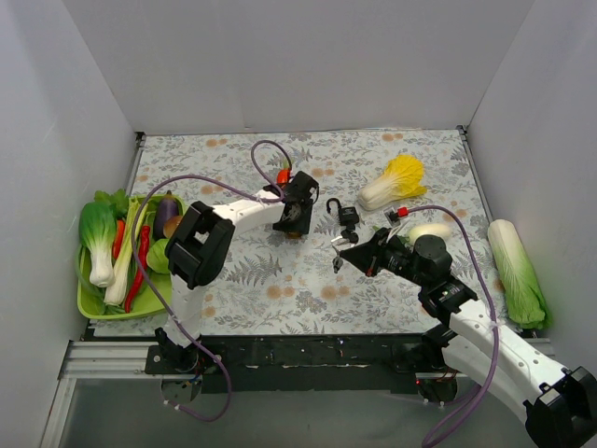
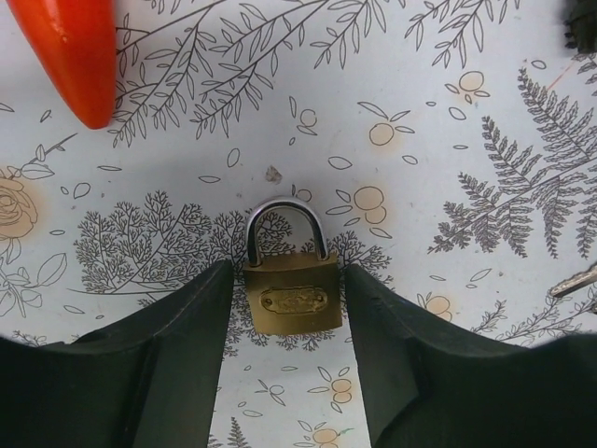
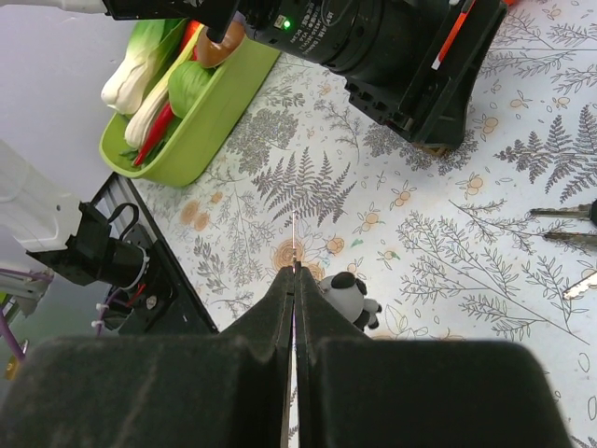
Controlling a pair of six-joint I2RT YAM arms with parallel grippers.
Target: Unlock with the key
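The brass padlock (image 2: 292,299) lies flat on the table (image 2: 466,140), shackle closed, between the left gripper (image 2: 289,280) fingers. They sit close against its body, though I cannot tell whether they truly pinch it. The right gripper (image 3: 295,273), to the padlock's right, is clenched on a thin key (image 3: 295,235). Clamp the body firmly first; then line the blade up with the keyway—probably on the bottom face, unseen here—before pushing.

Brass-gold padlock (image 2: 292,301), fern-print tablecloth (image 2: 448,112), seemingly black farther lock (image 1: 347,215).
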